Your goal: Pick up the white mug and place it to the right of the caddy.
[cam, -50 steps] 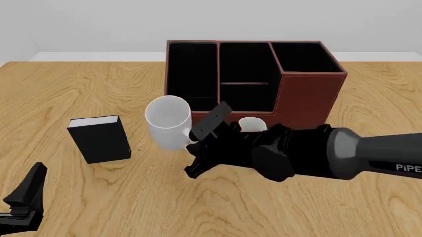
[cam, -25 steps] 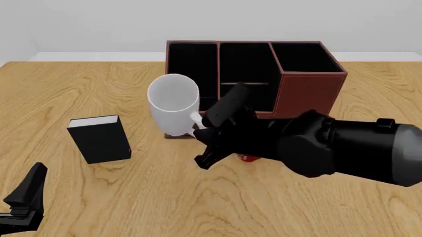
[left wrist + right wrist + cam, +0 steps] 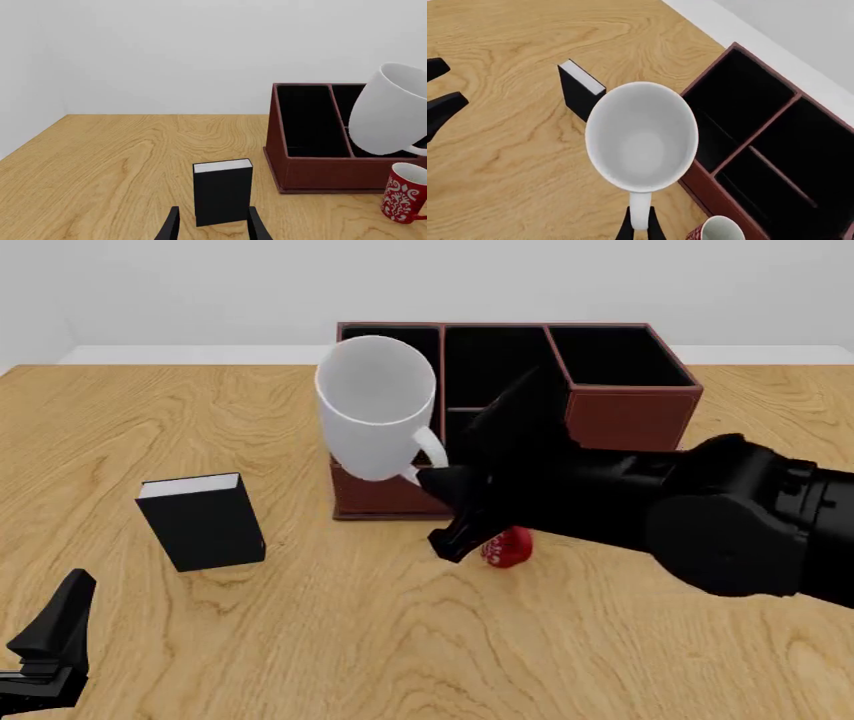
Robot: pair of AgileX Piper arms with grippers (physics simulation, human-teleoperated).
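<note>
Two arms at a wooden table (image 3: 694, 660). The right gripper (image 3: 639, 226) has its fingers pressed onto the loop handle of the white mug (image 3: 379, 408), which hangs clear of the tabletop, tilted, its open mouth turned up toward the front camera. In the front view the mug overlaps the left front part of the caddy (image 3: 627, 405) — a reddish-brown organiser with black-lined compartments standing at the far middle of the table, its right section taller than the rest. From the left wrist view the mug (image 3: 390, 116) is seen raised above the level of the caddy's lower wall (image 3: 313, 172).

A red mug (image 3: 505, 546) with white patterning stands on the table just in front of the caddy, partly hidden beneath the right arm. A small black book (image 3: 203, 521) stands upright to the left of the caddy, well apart from it.

The left gripper (image 3: 212, 227) sits low at the near left corner, fingers spread and holding nothing — the black book lies ahead of it
</note>
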